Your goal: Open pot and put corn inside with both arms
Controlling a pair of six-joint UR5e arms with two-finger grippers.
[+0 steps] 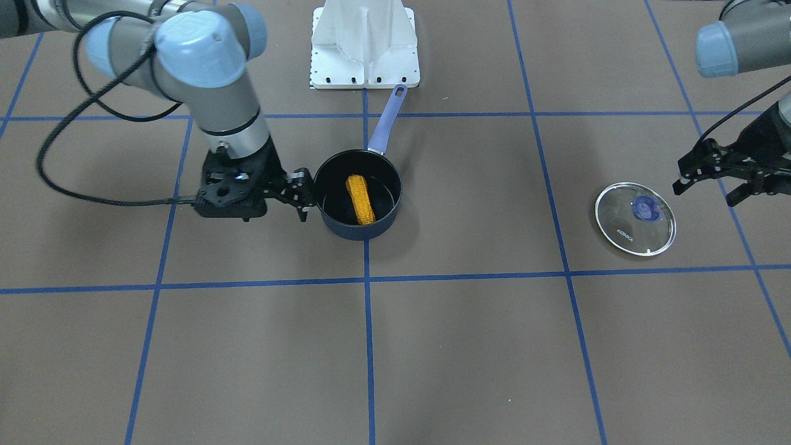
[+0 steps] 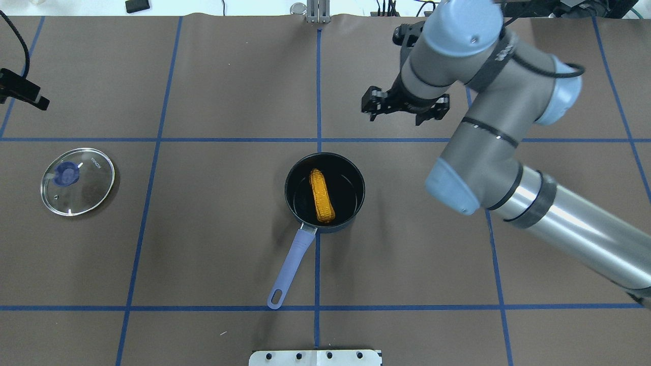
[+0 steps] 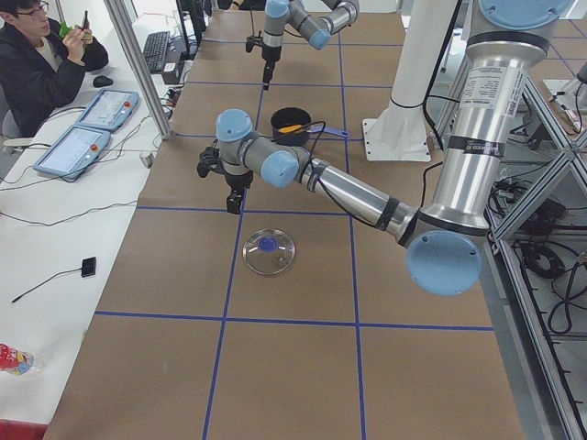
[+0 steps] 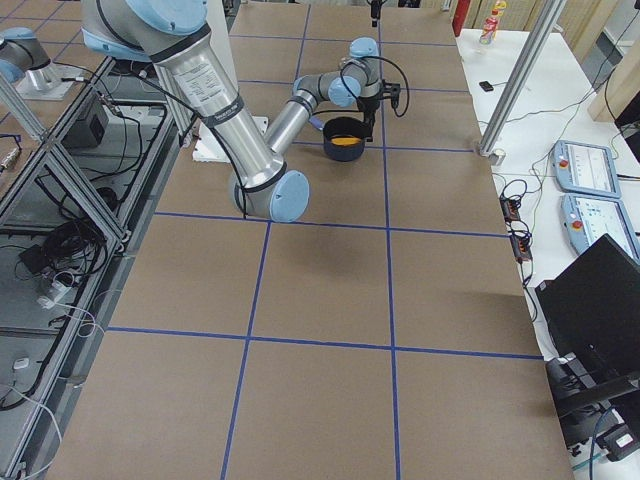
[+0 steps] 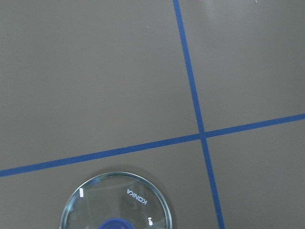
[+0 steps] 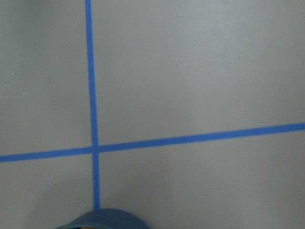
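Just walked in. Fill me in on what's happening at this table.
The corn lies inside the open pot, and the glass lid rests on the table to the robot's left. Both are open and empty: the right claw hangs near the pot, the left claw near the lid. The job looks done.

Corn (image 2: 322,196) in pot (image 2: 351,195), lid (image 2: 86,189) apart

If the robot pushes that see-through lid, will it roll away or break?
Probably it slides, not rolls: the lid lies flat on the table. It looks like glass, so dropping it might crack it. Its blue knob seems the easiest grip.
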